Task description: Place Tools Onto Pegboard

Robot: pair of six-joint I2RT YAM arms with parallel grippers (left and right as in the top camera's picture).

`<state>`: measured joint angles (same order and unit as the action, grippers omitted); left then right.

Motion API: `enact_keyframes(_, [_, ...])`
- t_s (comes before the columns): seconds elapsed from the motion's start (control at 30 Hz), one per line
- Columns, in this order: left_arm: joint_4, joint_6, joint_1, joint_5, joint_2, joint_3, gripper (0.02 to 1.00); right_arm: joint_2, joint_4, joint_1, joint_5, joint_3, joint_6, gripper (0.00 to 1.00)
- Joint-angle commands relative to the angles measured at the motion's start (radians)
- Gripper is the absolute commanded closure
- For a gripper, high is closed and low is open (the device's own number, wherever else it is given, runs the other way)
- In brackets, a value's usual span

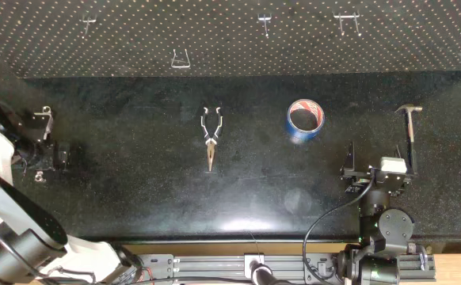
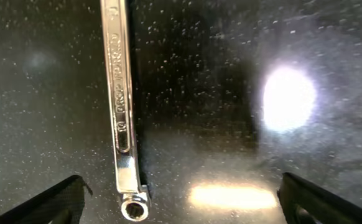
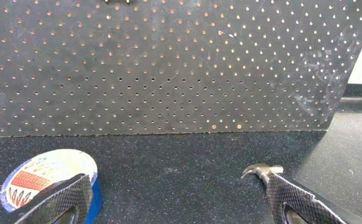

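Top overhead; left wrist close, downward — right wrist low, facing pegboard point(image 3: 168, 68).

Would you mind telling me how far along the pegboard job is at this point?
Nothing looks done: the pegboard hooks are bare. In hand: the left pincer hangs open over the wrench, not gripping it. Left: the wrench, pliers, tape roll and hammer all lie on the table, and the right pincer is open, holding nothing.

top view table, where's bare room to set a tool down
Bare: between the silver wrench and the steel needle-nose pliers, and the front strip below them. Crowded at right: blue tape roll, metal-headed hammer, right gripper.
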<state>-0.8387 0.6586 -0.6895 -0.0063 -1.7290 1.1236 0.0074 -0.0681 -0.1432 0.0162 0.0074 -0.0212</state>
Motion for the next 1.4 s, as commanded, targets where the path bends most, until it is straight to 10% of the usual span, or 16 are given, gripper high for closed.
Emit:
enact_keyframes(0.03, [-0.025, 0.011, -0.005, 0.082, -0.061, 0.082, 0.023, -0.006, -0.005, -0.005, -0.008, -0.003, -0.01, 0.08])
enact_keyframes(1.4, [-0.039, -0.034, -0.016, 0.033, -0.256, 0.223, 0.056, -0.006, -0.005, -0.005, -0.008, -0.003, -0.01, 0.082])
